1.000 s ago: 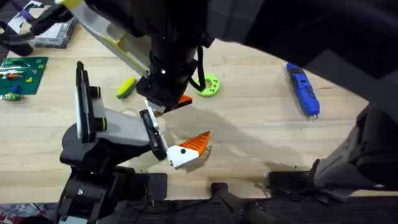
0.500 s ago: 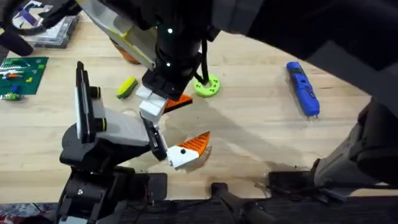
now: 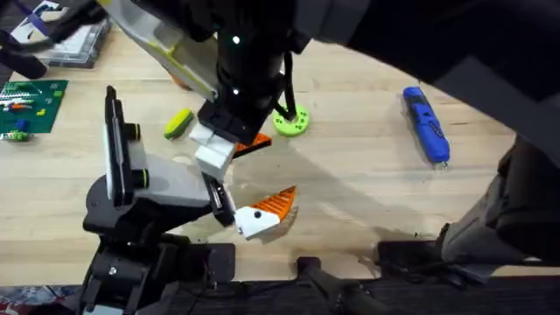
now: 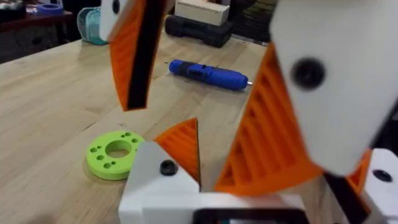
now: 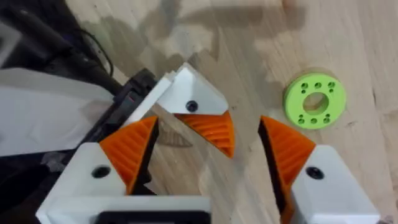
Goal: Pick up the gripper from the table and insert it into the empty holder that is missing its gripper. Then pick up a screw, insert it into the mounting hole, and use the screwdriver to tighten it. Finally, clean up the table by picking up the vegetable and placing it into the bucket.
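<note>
The loose gripper (image 3: 213,150), a white block with an orange wedge, sits at the upper end of the black holder (image 3: 214,194) on my left arm's grey-white head. My left gripper (image 3: 229,188) carries one mounted finger (image 3: 258,213), small in the left wrist view (image 4: 292,124). My right gripper (image 5: 207,118) reaches across and straddles the loose gripper (image 5: 196,106). One of its fingers (image 5: 127,152) touches the block, and wood shows between the block and the other. The blue screwdriver (image 3: 427,125) lies far right. The yellow vegetable (image 3: 178,122) lies left of the arm. The bucket and screw are hidden.
A green ring (image 3: 291,120) lies just beyond the right gripper, also in the wrist views (image 4: 115,154) (image 5: 314,101). A green circuit board (image 3: 31,105) and a clear box (image 3: 74,48) sit at the far left. Bare wood lies between ring and screwdriver.
The right gripper has shifted a little, while the loose gripper has stayed at the holder's upper end. Its white block now shows from under the arm. The left arm has barely moved.
</note>
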